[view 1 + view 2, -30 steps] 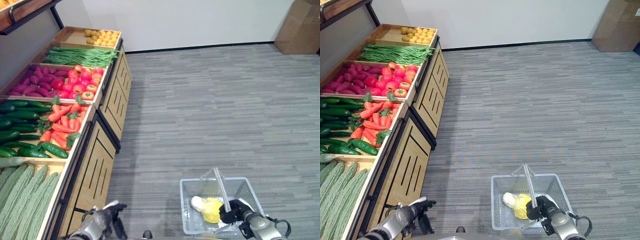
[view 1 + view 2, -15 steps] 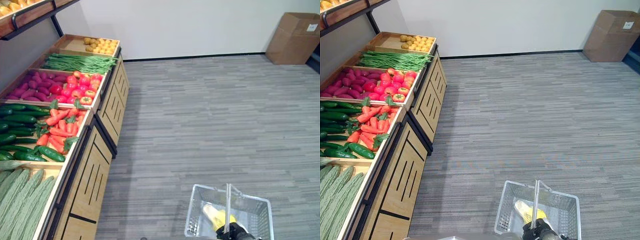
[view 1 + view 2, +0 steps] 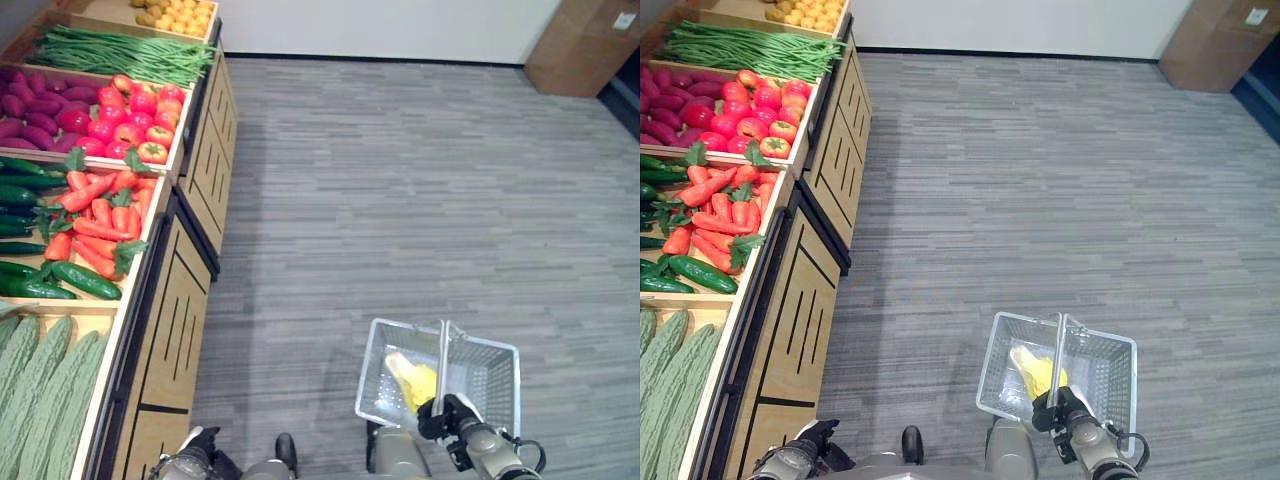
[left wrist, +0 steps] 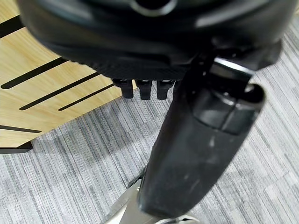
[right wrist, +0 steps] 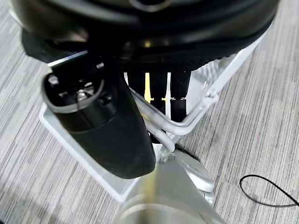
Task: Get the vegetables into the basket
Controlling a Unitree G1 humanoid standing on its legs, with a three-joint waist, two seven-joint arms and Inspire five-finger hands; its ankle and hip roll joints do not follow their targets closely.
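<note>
A silver wire basket (image 3: pixel 374 372) hangs low over the grey floor at the lower right, with a yellow vegetable (image 3: pixel 412 380) lying inside. My right hand (image 3: pixel 447 416) is shut on the basket's handle (image 3: pixel 443 348); in the right wrist view its fingers (image 5: pixel 175 95) curl round the metal bar. My left hand (image 3: pixel 197 444) hangs at the bottom edge beside the wooden stand, fingers relaxed and holding nothing. On the stand lie carrots (image 3: pixel 96 215), cucumbers (image 3: pixel 45 235), tomatoes (image 3: pixel 132 108) and green beans (image 3: pixel 120 55).
The wooden produce stand (image 3: pixel 180 310) runs along the left with purple sweet potatoes (image 3: pixel 30 108), bitter gourds (image 3: pixel 40 385) and yellow produce (image 3: pixel 175 15) at the far end. A cardboard box (image 3: pixel 580 50) stands by the far wall. Grey carpet (image 3: pixel 400 200) stretches to the right.
The whole picture has shifted, so the camera has moved. My right hand still holds the basket handle. My left hand, out of sight half a second ago, shows again at the bottom edge.
</note>
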